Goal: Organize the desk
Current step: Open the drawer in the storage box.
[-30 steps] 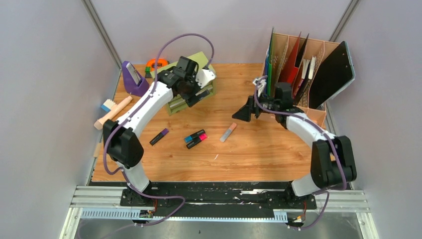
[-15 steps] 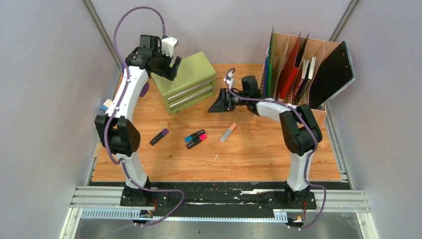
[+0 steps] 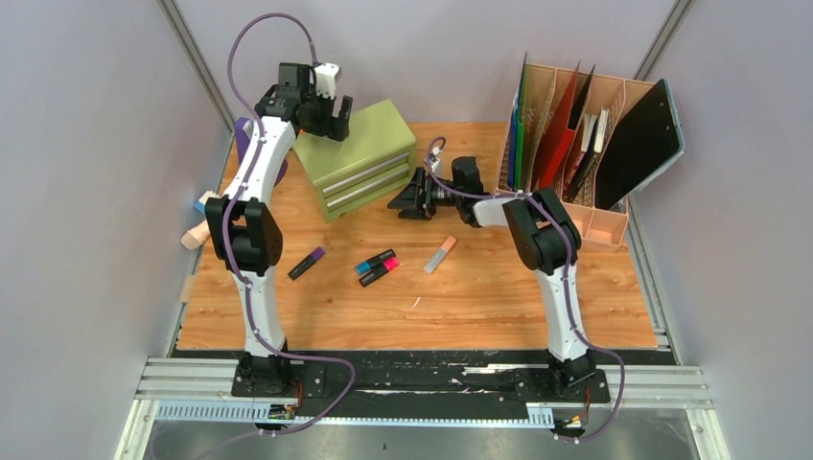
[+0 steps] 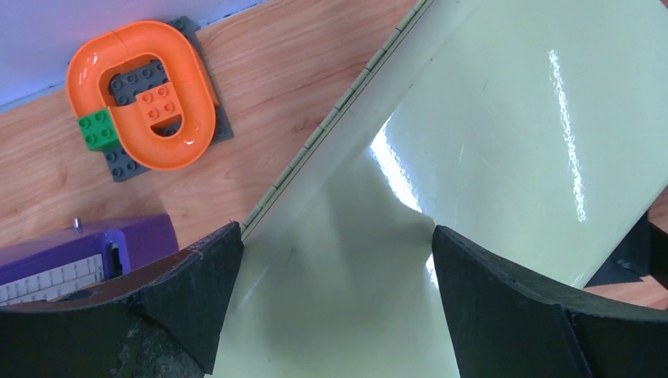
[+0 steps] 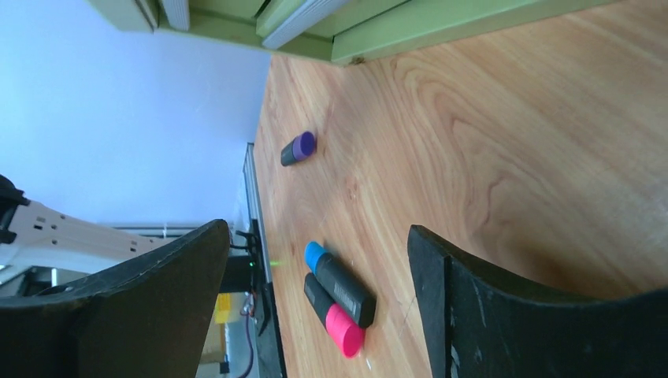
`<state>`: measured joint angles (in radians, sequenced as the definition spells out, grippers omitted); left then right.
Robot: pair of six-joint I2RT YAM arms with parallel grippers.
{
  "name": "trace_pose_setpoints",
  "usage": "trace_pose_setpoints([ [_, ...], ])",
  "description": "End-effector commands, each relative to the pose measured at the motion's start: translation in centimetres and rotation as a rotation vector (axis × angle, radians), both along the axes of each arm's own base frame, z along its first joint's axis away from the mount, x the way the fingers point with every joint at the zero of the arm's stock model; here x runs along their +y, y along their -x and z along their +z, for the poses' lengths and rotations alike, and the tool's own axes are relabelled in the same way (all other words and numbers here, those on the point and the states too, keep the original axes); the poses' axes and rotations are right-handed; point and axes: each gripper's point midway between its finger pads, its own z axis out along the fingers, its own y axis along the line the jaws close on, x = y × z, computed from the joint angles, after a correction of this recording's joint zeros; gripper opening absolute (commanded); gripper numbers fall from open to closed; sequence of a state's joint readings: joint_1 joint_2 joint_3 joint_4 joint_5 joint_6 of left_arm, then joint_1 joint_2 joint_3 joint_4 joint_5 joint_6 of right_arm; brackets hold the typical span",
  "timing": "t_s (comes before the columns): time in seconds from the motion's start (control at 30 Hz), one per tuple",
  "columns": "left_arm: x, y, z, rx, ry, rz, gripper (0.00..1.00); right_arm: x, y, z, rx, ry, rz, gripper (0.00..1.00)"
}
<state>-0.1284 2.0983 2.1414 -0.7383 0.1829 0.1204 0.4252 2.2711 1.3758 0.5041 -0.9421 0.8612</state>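
Note:
The desk (image 3: pixel 499 287) is an orange-brown wooden top. On it lie a purple highlighter (image 3: pixel 307 263), a blue one (image 3: pixel 374 261), a pink one (image 3: pixel 382 273) and a peach one (image 3: pixel 440 254). An olive-green drawer chest (image 3: pixel 360 158) stands at the back. My left gripper (image 3: pixel 334 117) hovers open over the chest's back left corner; the left wrist view shows its glossy top (image 4: pixel 488 142) below the gripper (image 4: pixel 335 268). My right gripper (image 3: pixel 403 198) is open, low over the desk by the chest's right end, with nothing between its fingers (image 5: pixel 315 268). It faces the chest's drawer front.
A wooden file organiser (image 3: pixel 575 144) with folders and a black clipboard stands at the back right. An orange brick loop on a grey plate (image 4: pixel 142 94) and a purple device (image 4: pixel 79 260) sit behind the chest. A wooden brush (image 3: pixel 197 235) lies at the left edge.
My left arm swung from the chest's front to its back left corner. My right gripper travelled left from the file organiser to the chest's right end.

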Motion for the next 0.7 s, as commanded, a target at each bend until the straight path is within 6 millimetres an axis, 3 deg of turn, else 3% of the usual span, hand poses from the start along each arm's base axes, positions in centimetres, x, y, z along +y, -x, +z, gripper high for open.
trace_pose_setpoints([
  [0.0, -1.3, -0.5, 0.8, -0.007, 0.099, -0.019, 0.97, 1.4, -2.1, 2.7, -0.032, -0.116, -0.040, 0.83],
  [0.37, -4.5, 3.7, -3.6, 0.169, 0.238, -0.162, 0.95, 2.8, -5.5, 2.1, -0.011, -0.134, -0.078, 0.76],
  [0.67, -5.7, 7.2, -5.3, 0.304, 0.344, -0.159, 0.91, 2.7, -5.7, 1.8, 0.024, -0.147, -0.090, 0.70],
])
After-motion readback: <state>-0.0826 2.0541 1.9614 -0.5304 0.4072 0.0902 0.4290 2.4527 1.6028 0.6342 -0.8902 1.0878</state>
